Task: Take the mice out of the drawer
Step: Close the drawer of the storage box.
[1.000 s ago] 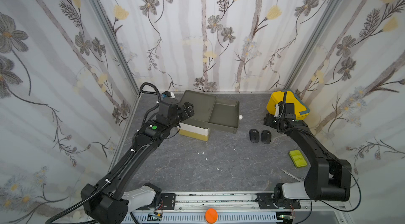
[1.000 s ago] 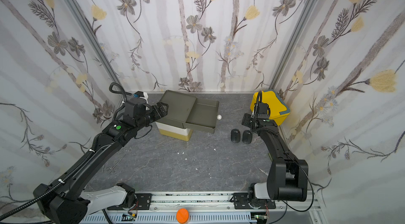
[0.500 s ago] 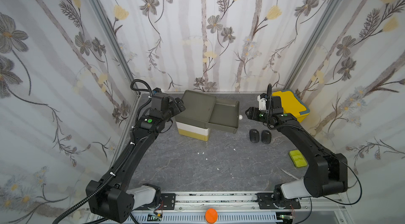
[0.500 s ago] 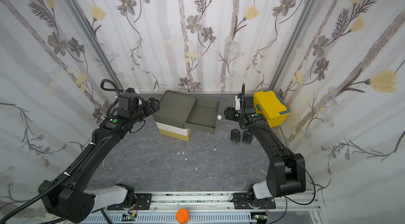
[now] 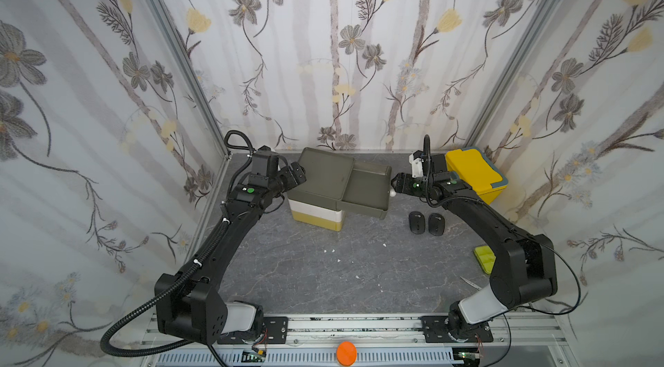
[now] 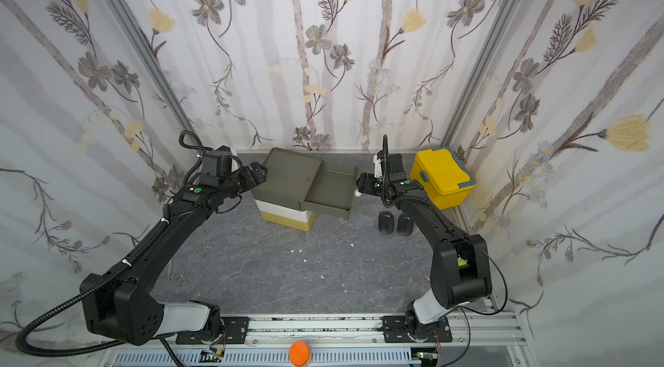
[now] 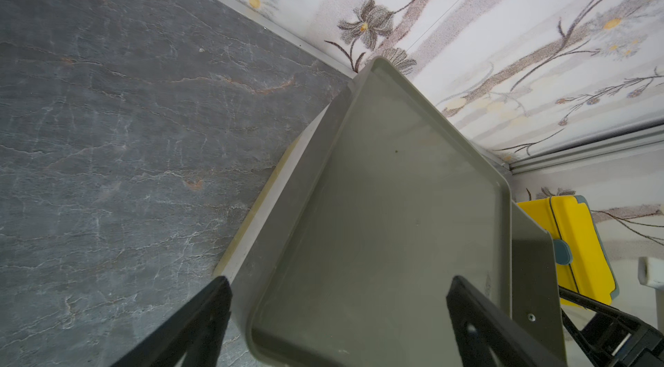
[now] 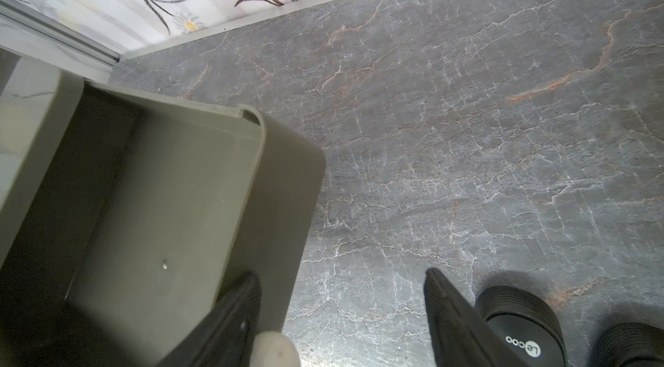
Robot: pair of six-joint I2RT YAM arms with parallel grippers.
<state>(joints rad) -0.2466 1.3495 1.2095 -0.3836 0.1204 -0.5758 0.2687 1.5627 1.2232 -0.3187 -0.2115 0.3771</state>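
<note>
The drawer box stands at the back middle in both top views, its olive-grey top tier pulled out to the right. The right wrist view shows that tier's inside bare. Two black mice lie side by side on the table right of it, also in the right wrist view. My left gripper is open, straddling the box's left edge. My right gripper is open at the pulled-out tier's white knob, which sits by one finger.
A bright yellow lidded box stands in the back right corner behind my right arm. A lime-green item lies at the right edge, metal scissors at the left under my left arm. White crumbs dot the grey table.
My right arm swung left from the yellow box to the pulled-out tier's knob. My left gripper drew back to the box's left edge and opened wider.
</note>
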